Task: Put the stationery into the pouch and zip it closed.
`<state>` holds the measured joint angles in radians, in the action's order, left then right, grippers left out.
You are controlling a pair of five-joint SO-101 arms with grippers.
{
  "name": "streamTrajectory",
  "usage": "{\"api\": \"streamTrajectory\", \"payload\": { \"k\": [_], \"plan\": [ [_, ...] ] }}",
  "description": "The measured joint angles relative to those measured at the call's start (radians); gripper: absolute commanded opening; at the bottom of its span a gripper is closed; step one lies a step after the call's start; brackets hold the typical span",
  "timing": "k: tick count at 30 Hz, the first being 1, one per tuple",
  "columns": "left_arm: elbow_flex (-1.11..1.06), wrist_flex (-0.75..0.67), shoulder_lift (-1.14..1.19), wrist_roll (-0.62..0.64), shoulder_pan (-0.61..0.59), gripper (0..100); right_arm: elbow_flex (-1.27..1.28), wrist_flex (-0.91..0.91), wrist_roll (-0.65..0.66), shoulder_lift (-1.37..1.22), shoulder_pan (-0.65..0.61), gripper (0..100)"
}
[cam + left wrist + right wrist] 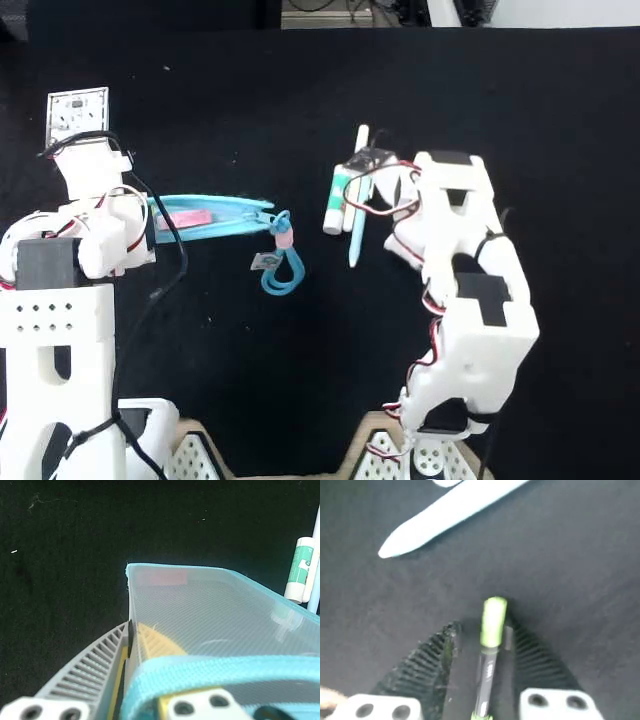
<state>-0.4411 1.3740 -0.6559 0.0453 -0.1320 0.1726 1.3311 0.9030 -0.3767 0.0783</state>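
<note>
left gripper (137, 635), 9 o'clock on worktop (300, 380), clamped on pouch (210, 615); right gripper (482, 628), near 3 o'clock, angled down, jaws apart astride green-tipped pen (493, 617).

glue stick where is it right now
High view: the glue stick lies mid-table, right of the pouch, beside a light blue pen.

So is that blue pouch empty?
No: a pink item shows inside the pouch, between its parted blue edges.
</note>
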Motion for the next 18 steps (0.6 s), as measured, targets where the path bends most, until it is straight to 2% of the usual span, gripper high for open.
{"api": "streamTrajectory", "payload": {
  "k": [12, 16, 18],
  "plan": [
    [0.0, 0.0, 0.0, 0.0, 0.0, 3, -0.12, 0.077, 0.048, -0.107, 0.006, 15.6],
    [0.0, 0.0, 0.0, 0.0, 0.0, 3, -0.203, 0.103, 0.049, -0.169, 0.009, 0.3],
    [0.0, 0.0, 0.0, 0.0, 0.0, 3, -0.244, 0.11, 0.04, -0.192, 0.012, 1.2]
  ]
}}
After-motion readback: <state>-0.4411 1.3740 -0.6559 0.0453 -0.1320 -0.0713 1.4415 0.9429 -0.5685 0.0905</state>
